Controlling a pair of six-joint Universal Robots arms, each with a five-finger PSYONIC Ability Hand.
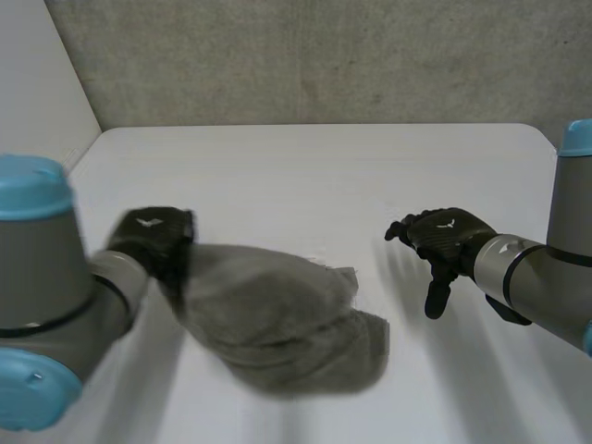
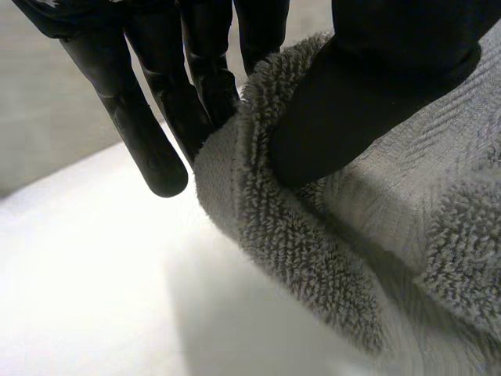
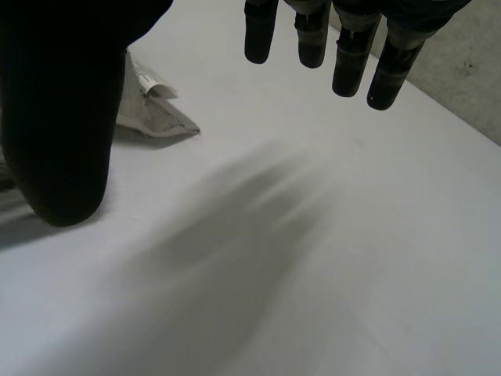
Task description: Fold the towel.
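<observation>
A grey towel (image 1: 277, 319) lies bunched on the white table (image 1: 305, 176). The left hand (image 1: 153, 236) grips the towel's left end, its thumb (image 2: 352, 102) pressed on the edge and its fingers (image 2: 141, 133) behind, pinching the cloth. The right hand (image 1: 444, 239) hangs to the towel's right, well apart from it, its fingers straight and holding nothing.

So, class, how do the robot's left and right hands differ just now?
The left hand pinches the towel at its edge between thumb and fingers; the right hand holds nothing, fingers relaxed. The left hand touches the towel; the right hand hangs over bare table, apart from it. Both are black.
</observation>
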